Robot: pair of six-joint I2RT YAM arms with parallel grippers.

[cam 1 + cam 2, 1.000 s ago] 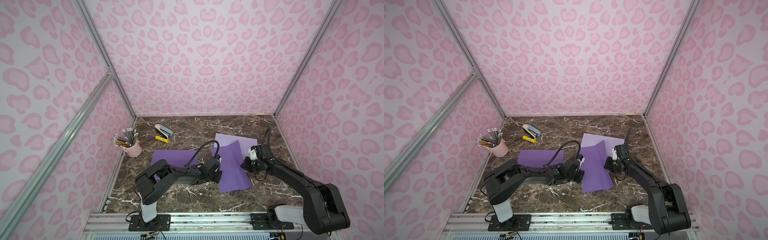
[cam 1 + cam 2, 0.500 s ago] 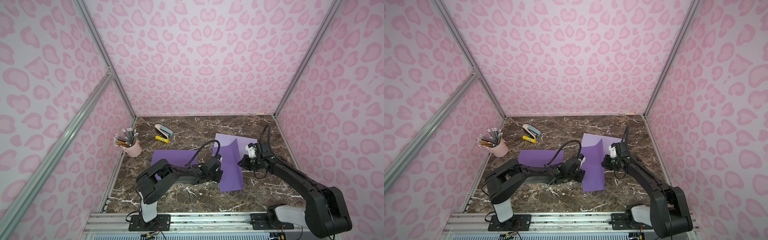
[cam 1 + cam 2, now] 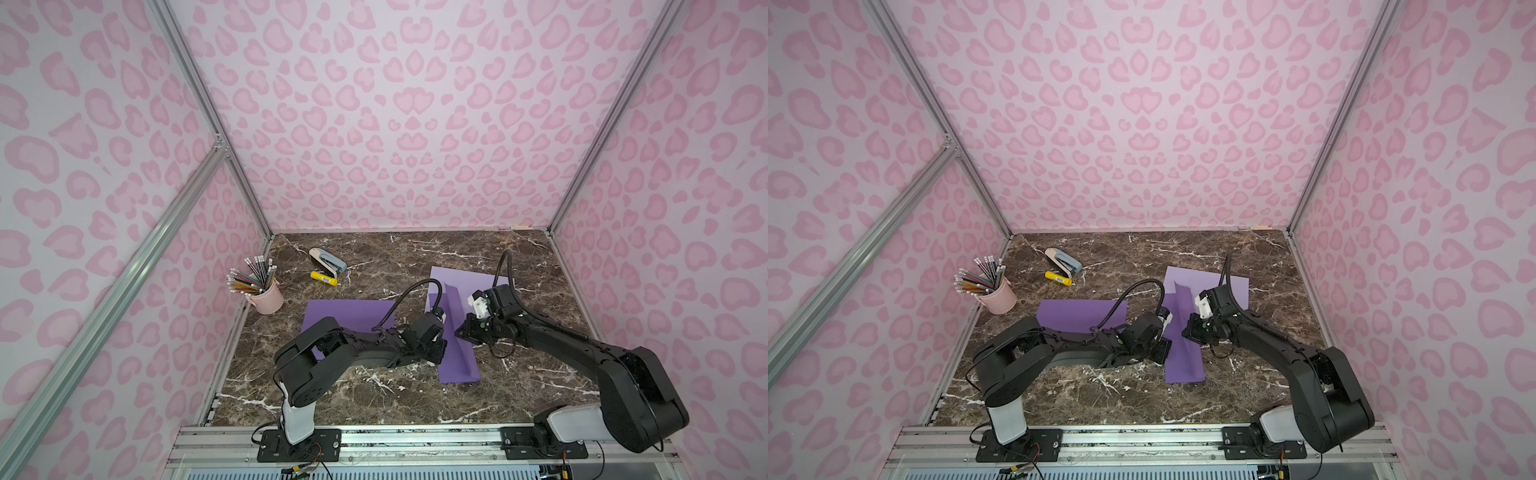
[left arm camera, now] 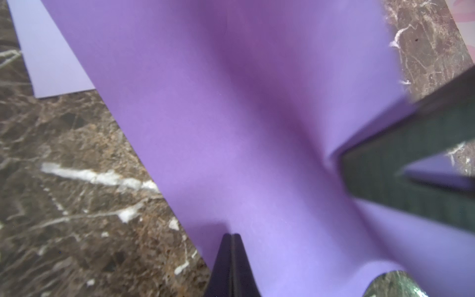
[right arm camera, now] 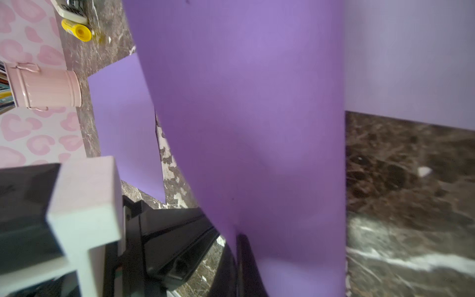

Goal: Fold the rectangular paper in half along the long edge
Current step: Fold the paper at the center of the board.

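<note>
The rectangular purple paper (image 3: 457, 368) (image 3: 1183, 365) lies right of centre on the marble table. Its right half stands lifted as an upright flap (image 3: 451, 301), bent along the long way. My right gripper (image 3: 460, 332) (image 3: 1187, 332) (image 5: 237, 235) is shut on the raised long edge, and in the left wrist view it (image 4: 343, 160) pinches that edge. My left gripper (image 3: 440, 353) (image 3: 1165, 349) (image 4: 231, 235) is shut, its tips resting on the flat half near the left edge, nothing between them. The paper (image 4: 231, 128) (image 5: 257, 128) fills both wrist views.
A second dark purple sheet (image 3: 345, 311) (image 3: 1079, 311) lies to the left, partly under my left arm. A pale lavender sheet (image 3: 465, 276) lies behind the paper. A pink cup of pencils (image 3: 266, 297), a stapler (image 3: 328, 259) and a yellow tube (image 3: 324, 278) sit at the back left.
My right gripper has moved left and up with the paper's right edge, so the flap now stands steeper and the paper looks narrower. The left gripper has stayed in place.
</note>
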